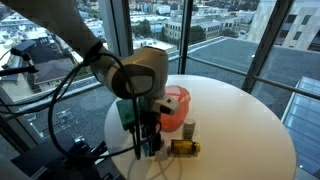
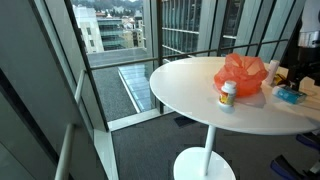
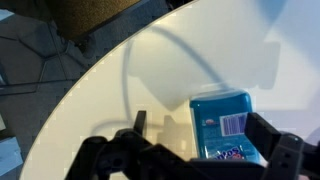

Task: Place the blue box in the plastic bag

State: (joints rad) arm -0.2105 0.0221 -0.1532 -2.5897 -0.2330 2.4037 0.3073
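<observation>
Black fingers (image 3: 285, 155) over rectangular blue box (image 3: 220, 118) — glossy; smooth white table (image 3: 110, 95).

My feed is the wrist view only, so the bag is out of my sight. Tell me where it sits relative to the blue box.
Observer: The orange plastic bag lies on the round white table, beside the blue box.
Operator: List whatever is near it.
Observer: A yellow bottle sits close to the bag.
Operator: Describe the bag's mouth.
Observer: The bag is crumpled in a heap; I cannot tell which way it opens.
</observation>
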